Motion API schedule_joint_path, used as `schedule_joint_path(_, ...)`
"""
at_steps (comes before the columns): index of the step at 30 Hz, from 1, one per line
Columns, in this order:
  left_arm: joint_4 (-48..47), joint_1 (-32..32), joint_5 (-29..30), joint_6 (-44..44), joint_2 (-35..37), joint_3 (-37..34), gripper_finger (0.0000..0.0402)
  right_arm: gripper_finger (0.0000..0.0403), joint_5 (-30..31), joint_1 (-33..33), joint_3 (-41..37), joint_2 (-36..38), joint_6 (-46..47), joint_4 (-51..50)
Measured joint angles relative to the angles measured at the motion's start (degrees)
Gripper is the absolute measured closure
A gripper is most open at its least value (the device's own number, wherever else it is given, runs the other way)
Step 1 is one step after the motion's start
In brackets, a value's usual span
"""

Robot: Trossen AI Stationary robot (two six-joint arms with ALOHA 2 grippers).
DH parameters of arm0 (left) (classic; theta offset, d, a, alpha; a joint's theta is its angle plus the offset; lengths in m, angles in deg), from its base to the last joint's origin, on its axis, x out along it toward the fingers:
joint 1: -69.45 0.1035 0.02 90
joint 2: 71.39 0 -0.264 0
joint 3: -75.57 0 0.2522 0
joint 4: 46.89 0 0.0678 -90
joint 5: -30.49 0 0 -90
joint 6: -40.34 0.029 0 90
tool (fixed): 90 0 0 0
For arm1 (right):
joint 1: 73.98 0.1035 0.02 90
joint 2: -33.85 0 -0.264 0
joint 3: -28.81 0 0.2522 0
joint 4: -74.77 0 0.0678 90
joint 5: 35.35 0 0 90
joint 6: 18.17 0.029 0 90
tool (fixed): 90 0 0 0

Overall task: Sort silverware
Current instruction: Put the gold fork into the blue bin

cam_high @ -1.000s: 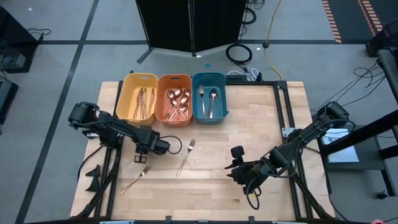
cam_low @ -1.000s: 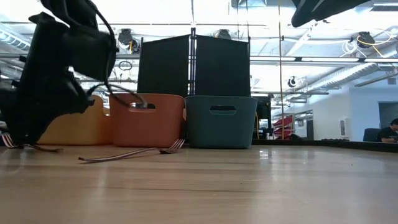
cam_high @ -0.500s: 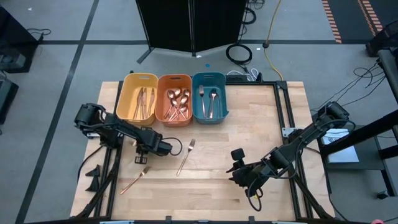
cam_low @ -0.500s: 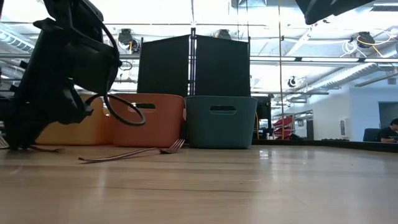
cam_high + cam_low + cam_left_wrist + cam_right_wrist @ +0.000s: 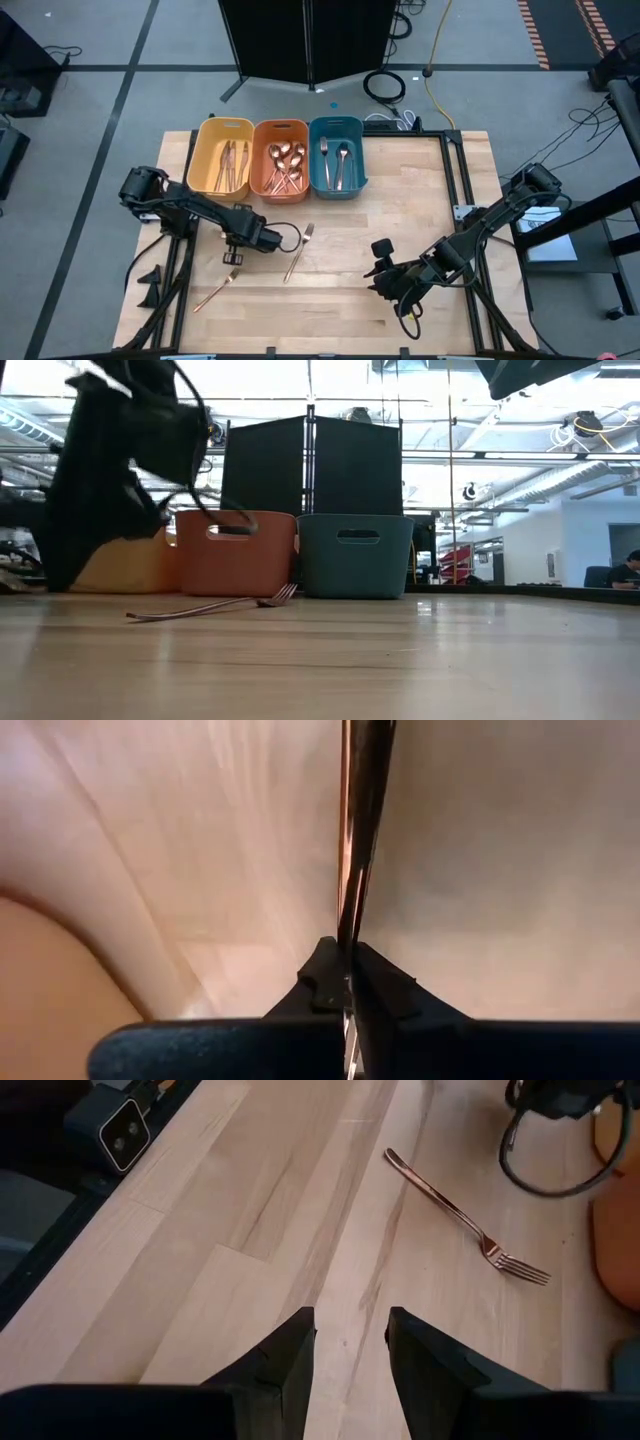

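Seen from above, a light wooden counter (image 5: 400, 200) carries three plastic bins in a row along its far edge. From left to right, the yellow bin (image 5: 221, 157) holds copper knives (image 5: 232, 165), the orange bin (image 5: 280, 159) holds copper spoons (image 5: 284, 165), and the teal bin (image 5: 335, 155) holds forks (image 5: 334, 160).

In front of the yellow bin, the left gripper (image 5: 234, 256) reaches down to the counter. Its wrist view shows the two dark fingers (image 5: 325, 982) pressed together on a thin copper utensil (image 5: 352, 840), which runs straight out from between the fingertips over the wood. Just nearer the front edge than this gripper, a copper fork (image 5: 216, 288) lies flat on the counter at a slant, close by but outside the gripper. Just to the right of the gripper, a second fork (image 5: 299, 250) lies flat on the counter in front of the orange bin, its tines toward the bins.

Well to the right, the right gripper (image 5: 379, 268) waits well above bare wood near the front of the counter, its fingers (image 5: 295, 1355) parted and holding nothing
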Motion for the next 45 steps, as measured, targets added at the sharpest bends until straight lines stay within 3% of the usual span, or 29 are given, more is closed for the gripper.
schedule_joint_path(7, -3.12, -4.22, 1.27, 0.53, 1.52, 10.69, 0.0401, 0.0284, 0.18, 0.00, 0.00, 0.00, -0.39, 0.00)
schedule_joint_path(13, -7.46, -7.47, 11.09, 7.09, 1.54, 20.89, 0.0401, 0.0284, 0.55, -0.11, 0.00, 0.00, -1.95, 0.04)
schedule_joint_path(20, -9.85, -7.84, 32.15, 27.05, 1.58, 29.35, 0.0401, 0.0284, 1.70, -0.33, 0.00, 0.00, -3.37, 0.16)
schedule_joint_path(23, -4.50, -5.37, 40.12, 39.75, 1.58, 30.08, 0.0401, 0.0284, 4.31, -0.56, 0.00, 0.00, -3.50, 0.04)
schedule_joint_path(25, -0.45, -2.82, 41.89, 48.36, 1.58, 30.08, 0.0401, 0.0284, 5.82, -0.91, 0.00, 0.00, -3.51, 0.02)
schedule_joint_path(33, 20.97, 10.89, 40.88, 80.04, 1.58, 30.06, 0.0402, 0.0284, 6.52, -2.08, 0.00, 0.00, -0.26, -0.52)
schedule_joint_path(40, 38.89, 22.62, 26.23, 99.44, -0.04, 30.06, 0.0402, 0.0284, 6.51, -2.08, 0.00, 0.00, 6.84, -2.61)
schedule_joint_path(45, 43.90, 28.79, 23.44, 111.66, -4.23, 30.03, 0.0402, 0.0284, 6.59, -2.08, 0.04, 0.00, 12.52, -3.54)
